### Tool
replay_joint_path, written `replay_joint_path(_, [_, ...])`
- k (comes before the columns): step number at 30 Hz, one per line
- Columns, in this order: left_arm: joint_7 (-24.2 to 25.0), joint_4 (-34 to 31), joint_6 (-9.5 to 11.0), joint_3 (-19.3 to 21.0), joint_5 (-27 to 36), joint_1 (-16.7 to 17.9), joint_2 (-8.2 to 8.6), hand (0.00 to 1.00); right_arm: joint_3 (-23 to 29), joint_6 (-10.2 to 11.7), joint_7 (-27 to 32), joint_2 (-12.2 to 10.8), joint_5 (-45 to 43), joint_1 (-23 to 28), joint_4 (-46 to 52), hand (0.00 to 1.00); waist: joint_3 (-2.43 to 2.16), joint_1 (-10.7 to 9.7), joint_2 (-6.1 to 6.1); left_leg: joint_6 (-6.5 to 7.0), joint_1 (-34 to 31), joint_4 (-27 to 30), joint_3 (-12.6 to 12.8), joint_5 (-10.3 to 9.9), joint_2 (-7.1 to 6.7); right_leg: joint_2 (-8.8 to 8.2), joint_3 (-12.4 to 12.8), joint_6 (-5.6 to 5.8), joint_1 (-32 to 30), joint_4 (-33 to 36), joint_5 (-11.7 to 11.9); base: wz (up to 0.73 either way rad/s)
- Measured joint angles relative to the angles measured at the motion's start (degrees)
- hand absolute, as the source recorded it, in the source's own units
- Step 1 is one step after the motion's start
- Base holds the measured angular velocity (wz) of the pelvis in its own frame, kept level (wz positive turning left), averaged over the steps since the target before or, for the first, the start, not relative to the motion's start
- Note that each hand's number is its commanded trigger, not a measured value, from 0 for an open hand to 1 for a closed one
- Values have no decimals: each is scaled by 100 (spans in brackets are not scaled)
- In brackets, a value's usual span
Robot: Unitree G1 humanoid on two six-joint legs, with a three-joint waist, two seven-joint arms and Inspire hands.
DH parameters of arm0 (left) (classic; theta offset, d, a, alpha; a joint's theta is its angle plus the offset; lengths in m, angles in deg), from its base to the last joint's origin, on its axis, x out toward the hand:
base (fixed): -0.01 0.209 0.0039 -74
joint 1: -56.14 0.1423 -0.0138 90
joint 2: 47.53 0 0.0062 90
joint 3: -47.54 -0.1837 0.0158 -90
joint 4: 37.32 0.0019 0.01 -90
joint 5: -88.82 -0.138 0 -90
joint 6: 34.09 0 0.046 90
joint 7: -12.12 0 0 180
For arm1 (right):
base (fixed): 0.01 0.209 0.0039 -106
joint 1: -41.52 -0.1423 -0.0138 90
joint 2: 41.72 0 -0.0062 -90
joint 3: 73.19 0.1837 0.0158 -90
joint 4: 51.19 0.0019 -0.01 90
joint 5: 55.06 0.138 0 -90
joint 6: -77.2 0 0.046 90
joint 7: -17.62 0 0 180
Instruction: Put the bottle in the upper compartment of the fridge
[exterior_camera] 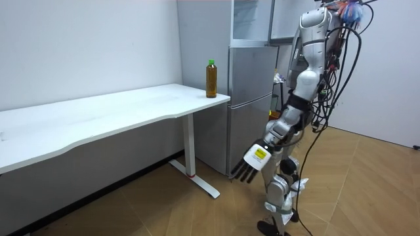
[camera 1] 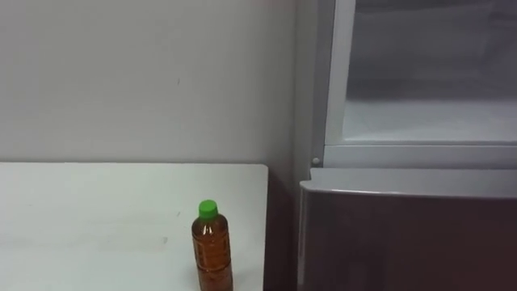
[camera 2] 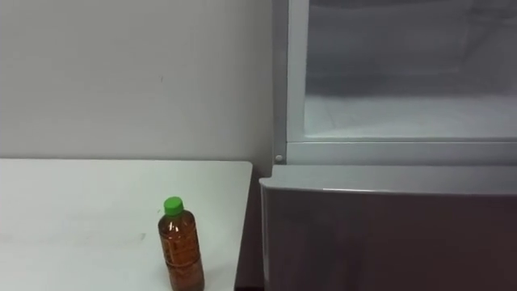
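The bottle (camera 1: 212,246) stood on the table (camera 1: 97,218) just beside the fridge (camera 1: 404,234). The left hand (exterior_camera: 252,164) hung loose-fingered and empty before the fridge; a grasp round the bottle's middle seemed safest.

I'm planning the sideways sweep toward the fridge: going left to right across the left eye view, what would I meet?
white table → bottle, standing near the table's right edge → fridge, upper compartment open

Bottle (camera 1: 212,249) upright near white table's (camera 1: 97,218) right edge; fridge (camera 1: 404,234) beside, upper compartment (camera 1: 428,81) open.
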Motion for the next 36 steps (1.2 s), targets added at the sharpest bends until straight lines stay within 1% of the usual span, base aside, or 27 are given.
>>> replay_joint_path(1, [49,5,1,-55,-74,-70,-8,0,-18,-2,-62,-4,-1,2,399,0,8,-7,-19,1,-42,20,-1,1,-2,-5,3,3,-36,1,4,0])
replay_joint_path(2, [76,9,1,-68,-90,-89,-9,0,-26,-2,-106,-4,-1,3,609,0,8,-8,-22,1,-62,25,1,1,-2,-4,8,4,-55,1,7,0])
replay_joint_path(3, [149,11,1,-80,-105,-99,-12,0,-54,7,-181,-5,13,-2,1041,0,2,-9,-30,2,-115,43,14,0,-1,5,48,7,-107,6,17,-7])
replay_joint_path(7, [355,10,0,-155,-107,-52,-58,0,-277,20,-479,-8,311,13,2139,0,8,-2,-20,4,-115,46,96,-9,20,39,137,11,-112,-23,33,-9])
replay_joint_path(10, [399,11,0,-165,-68,-14,-74,0,-434,23,-639,-10,406,2,2732,0,11,26,-21,4,-112,30,111,-9,25,43,137,9,-112,-23,33,0])
replay_joint_path(14, [412,12,0,-180,-84,-14,-96,0,-458,7,-766,-3,504,14,3298,0,14,84,-33,4,-122,18,112,-9,25,41,132,9,-122,-21,33,0])
replay_joint_path(15, [413,12,0,-174,-112,2,-103,0,-487,-11,-780,12,501,40,3585,0,17,98,-37,4,-127,12,114,-9,26,43,138,9,-125,-16,33,0])
replay_joint_path(16, [417,13,-1,-173,-124,3,-120,0,-525,-14,-819,26,501,59,3788,0,11,105,-29,4,-125,9,115,-9,28,46,142,9,-125,-12,33,0])
replay_joint_path(18, [417,59,-7,-178,-122,3,-144,0,-574,-14,-888,44,514,45,4005,0,-3,133,-38,3,-122,9,117,-9,30,49,143,4,-118,-5,37,0])
replay_joint_path(20, [389,128,-13,-231,-119,-28,-174,0,-656,-14,-941,49,510,29,4208,0,-10,203,-49,3,-118,13,126,-8,33,52,153,-2,-116,10,41,-2])
replay_joint_path(21, [380,130,-17,-286,-119,-38,-199,0,-714,-15,-999,42,509,0,4355,0,-9,243,-59,3,-118,12,137,-8,35,55,167,-4,-121,10,43,-4])
replay_joint_path(25, [347,152,-51,-296,-138,-2,-224,0,-857,-15,-1129,24,518,-167,5057,0,-4,317,-60,4,-121,-37,152,-9,29,54,192,8,-111,-15,51,-1])
replay_joint_path(29, [257,155,-164,-338,-328,71,-258,0,-889,-16,-1173,15,535,-325,5252,0,0,404,-71,5,-129,-39,147,-8,27,55,186,13,-103,-18,70,0])
replay_joint_path(31, [244,152,-271,-399,-501,134,-281,0,-889,-23,-1200,2,539,-534,5254,0,4,403,-77,6,-130,-12,146,-8,26,52,168,14,-109,-21,71,0])
replay_joint_path(33, [246,147,-279,-396,-529,214,-291,0,-886,-23,-1193,0,587,-694,5274,0,11,403,-94,6,-137,1,134,-8,26,46,119,14,-109,-26,71,2])
replay_joint_path(36, [258,145,-282,-398,-634,207,-301,0,-892,-22,-1148,-3,599,-959,5431,0,20,410,-111,6,-153,16,117,-8,32,50,103,10,-114,-107,79,5])
